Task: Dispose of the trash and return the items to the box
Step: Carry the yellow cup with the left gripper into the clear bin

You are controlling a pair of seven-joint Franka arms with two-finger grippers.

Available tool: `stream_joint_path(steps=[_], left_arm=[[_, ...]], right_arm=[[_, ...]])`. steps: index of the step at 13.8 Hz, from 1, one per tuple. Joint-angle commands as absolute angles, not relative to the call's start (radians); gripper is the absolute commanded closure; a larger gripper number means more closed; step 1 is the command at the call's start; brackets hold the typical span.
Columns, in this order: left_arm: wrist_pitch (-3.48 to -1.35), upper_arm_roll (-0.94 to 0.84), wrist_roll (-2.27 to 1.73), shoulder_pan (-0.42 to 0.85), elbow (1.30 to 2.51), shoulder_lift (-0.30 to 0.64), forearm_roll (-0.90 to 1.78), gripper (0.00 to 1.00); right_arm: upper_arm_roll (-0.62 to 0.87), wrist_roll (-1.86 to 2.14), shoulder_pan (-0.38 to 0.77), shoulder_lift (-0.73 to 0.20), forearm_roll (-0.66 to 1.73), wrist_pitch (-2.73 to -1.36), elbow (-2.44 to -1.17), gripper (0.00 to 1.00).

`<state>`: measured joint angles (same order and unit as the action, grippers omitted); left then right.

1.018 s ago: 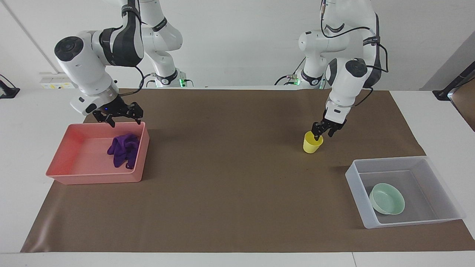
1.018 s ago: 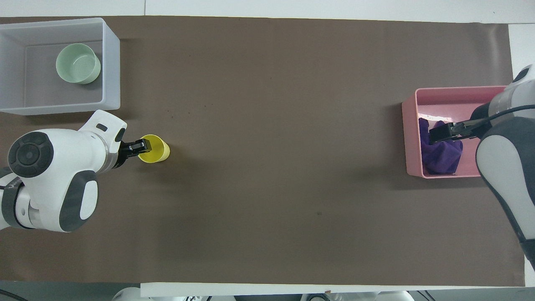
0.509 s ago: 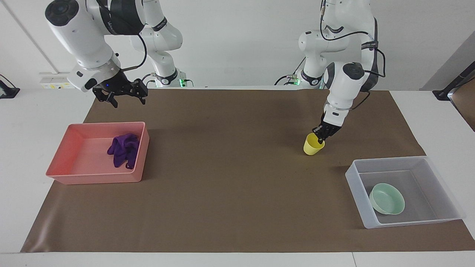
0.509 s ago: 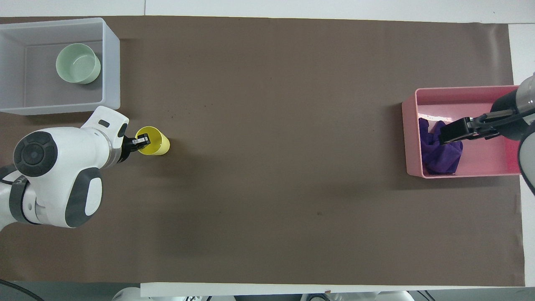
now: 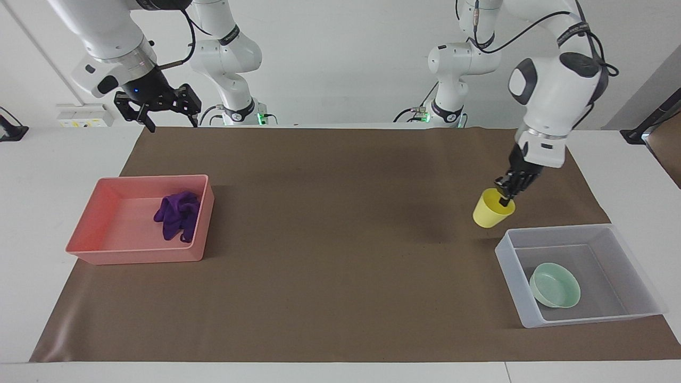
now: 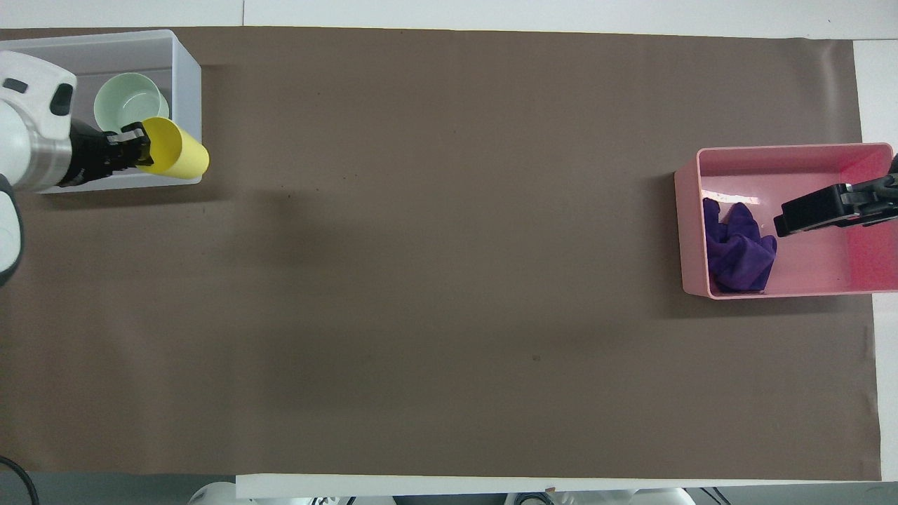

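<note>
My left gripper (image 5: 505, 200) is shut on the rim of the yellow cup (image 5: 492, 210) and holds it tilted in the air, over the mat beside the corner of the clear-grey box (image 5: 553, 229) nearest the robots. In the overhead view the cup (image 6: 177, 150) and left gripper (image 6: 135, 146) cover the box's wall (image 6: 186, 84). The mint-green bowl (image 5: 555, 285) sits in the box and also shows from overhead (image 6: 130, 105). The purple cloth (image 5: 177, 214) lies in the pink tray (image 5: 133, 256). My right gripper (image 5: 158, 109) is open and empty, high up.
The pink tray (image 6: 772, 151) with the cloth (image 6: 736, 254) stands at the right arm's end of the brown mat (image 5: 340, 239). The right gripper (image 6: 817, 212) hangs over the tray in the overhead view. The box stands at the left arm's end.
My left gripper has lifted the yellow cup off the mat and carried it toward the box. My right gripper has risen from the pink tray and drawn back toward the robots.
</note>
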<state>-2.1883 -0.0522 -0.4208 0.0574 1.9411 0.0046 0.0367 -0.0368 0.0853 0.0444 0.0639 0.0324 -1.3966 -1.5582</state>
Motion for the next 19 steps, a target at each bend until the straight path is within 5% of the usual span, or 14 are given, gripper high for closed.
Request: stream_joint_path(steps=[1,3,9,10,11,12,15,19], left_arm=[[-2.189,0.11,-0.303,0.087,1.722,0.225,0.04,1.0],[-2.216,0.146,-0.197,0.081,1.637,0.326,0.113,1.0],[-2.442,0.167,-0.143,0.074,1.657,0.455,0.13,1.0],[-2.463,0.169,-0.12,0.074,1.66,0.465,0.121,0.85],[-2.468,0.169,-0.095,0.08,1.661,0.466,0.121,0.24],[-2.455,0.17,-0.098,0.084,1.655,0.463,0.115,0.0],[-2.289,0.175,-0.037,0.087,1.707,0.349,0.074,0.0],[-2.226,0.167,0.049,0.092,2.049,-0.022,0.051,0.0]], right_arm=[[-0.032,0.084,0.032,0.006,0.051,-1.362,-1.479,0.0],[-0.032,0.084,0.029,0.006,0.051,-1.367,-1.491,0.0],[-0.032,0.157,0.04,0.044,0.049,-1.445,-1.58,0.0],[-0.032,0.143,0.037,0.043,0.051,-1.447,-1.58,0.0],[-0.032,0.143,0.032,0.044,0.051,-1.448,-1.58,0.0],[-0.032,0.143,0.034,0.044,0.051,-1.447,-1.58,0.0],[-0.034,0.152,0.032,0.044,0.049,-1.442,-1.582,0.0],[-0.034,0.152,0.032,0.046,0.049,-1.443,-1.583,0.0]])
